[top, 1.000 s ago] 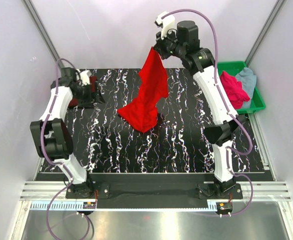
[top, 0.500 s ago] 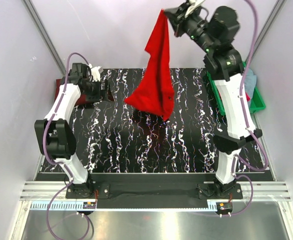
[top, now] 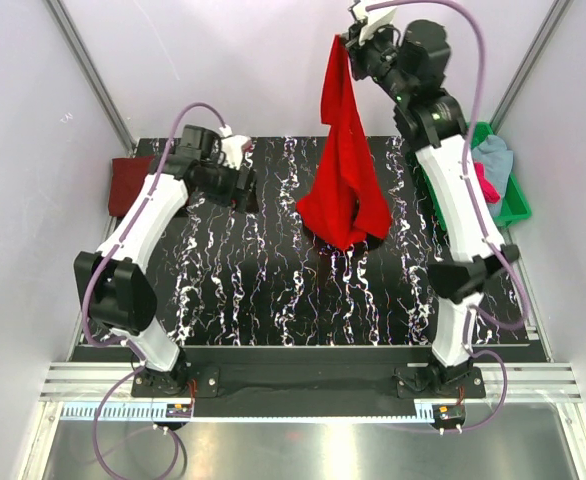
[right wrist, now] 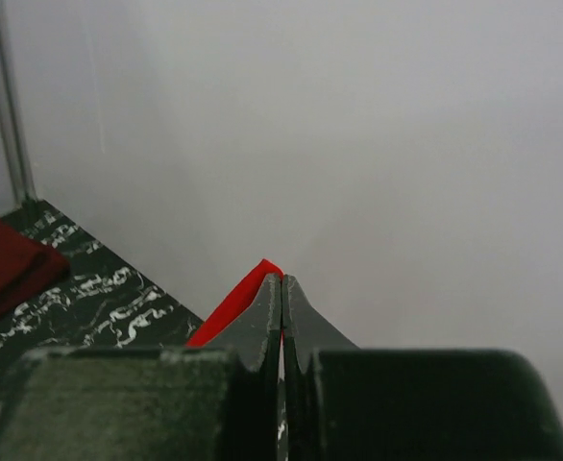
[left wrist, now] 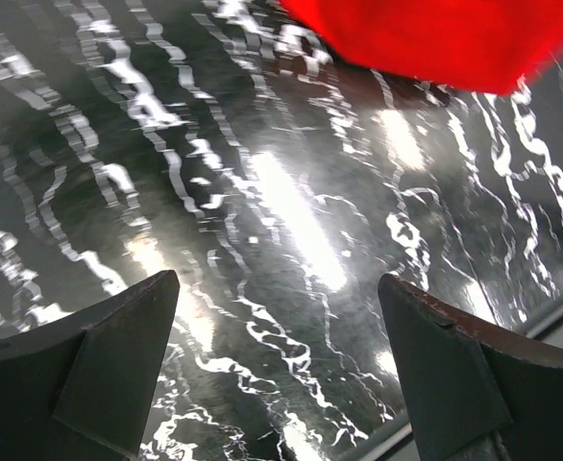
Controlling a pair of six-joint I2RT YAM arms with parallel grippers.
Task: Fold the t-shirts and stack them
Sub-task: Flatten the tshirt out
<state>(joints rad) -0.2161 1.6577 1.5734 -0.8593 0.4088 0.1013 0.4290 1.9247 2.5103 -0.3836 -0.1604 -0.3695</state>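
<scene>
My right gripper point(top: 351, 42) is raised high at the back and shut on the bright red t-shirt point(top: 345, 180), which hangs down with its lower end over the black marbled table point(top: 273, 290). In the right wrist view the jaws point(right wrist: 281, 280) are closed with a red edge point(right wrist: 233, 305) showing beside them. My left gripper point(top: 245, 188) is open and empty, low over the table left of the hanging shirt; its wrist view shows the red cloth point(left wrist: 435, 38) ahead. The dark maroon t-shirt point(top: 128, 183) lies folded at the far left. The magenta-pink point(top: 481, 183) and pale grey-blue point(top: 495, 157) t-shirts lie in the green tray.
The green plastic tray point(top: 514, 207) stands at the back right edge of the table. Pale walls and metal corner posts point(top: 93, 75) enclose the table. The maroon shirt also shows at the left of the right wrist view point(right wrist: 3, 269).
My right gripper has lifted the red shirt higher and carried it right, so it hangs straighter. My left arm has moved right, away from the maroon shirt, toward the hanging shirt.
</scene>
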